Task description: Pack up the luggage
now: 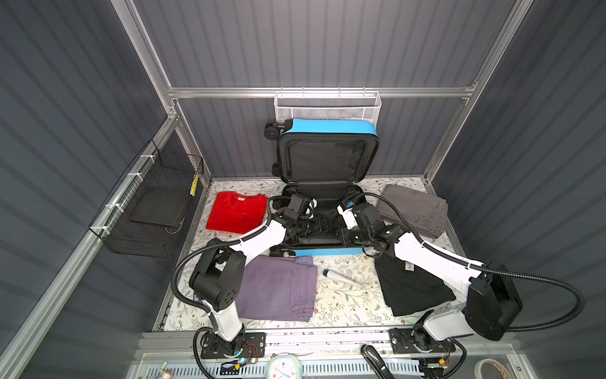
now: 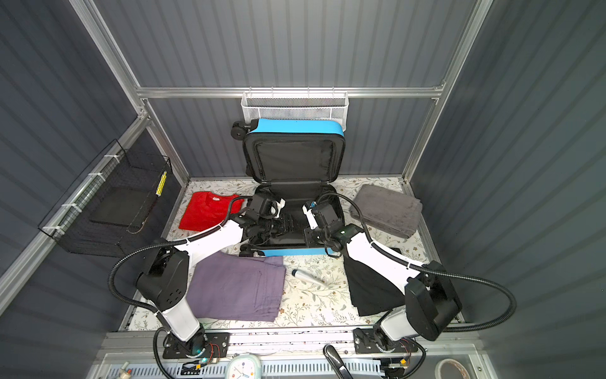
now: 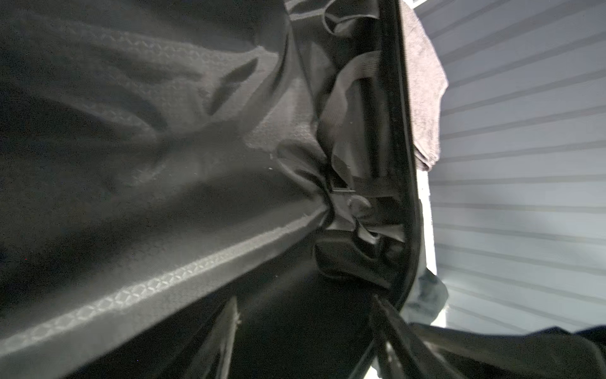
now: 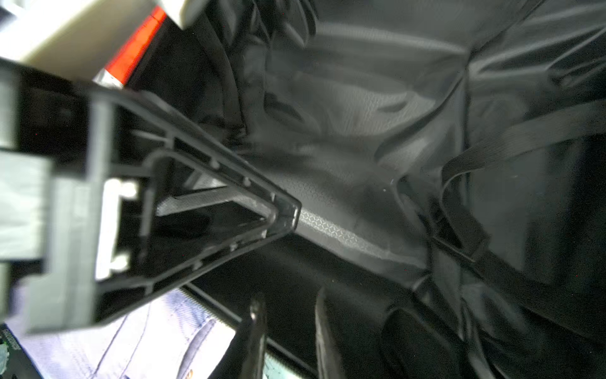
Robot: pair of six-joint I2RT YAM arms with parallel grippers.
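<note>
The luggage (image 1: 328, 126) (image 2: 295, 126) is a bright blue suitcase lying open at the back of the table, its lid leaning on the rear wall and its black lining showing. Both grippers reach down into the lower half. In the left wrist view my left gripper (image 3: 310, 331) has its jaws well apart over dark lining, near a black strap (image 3: 347, 115). In the right wrist view my right gripper (image 4: 288, 305) has a narrower gap, and the suitcase rim shows through it. In both top views the left gripper (image 1: 314, 226) and right gripper (image 1: 344, 234) almost face each other.
Folded clothes lie around the suitcase: a red shirt (image 1: 236, 213), a grey towel (image 1: 413, 206), purple trousers (image 1: 278, 288) and a black garment (image 1: 410, 288). A silvery tube (image 1: 341, 277) lies in front. A white mesh basket (image 1: 328, 106) hangs behind, a black wire basket (image 1: 154, 203) at left.
</note>
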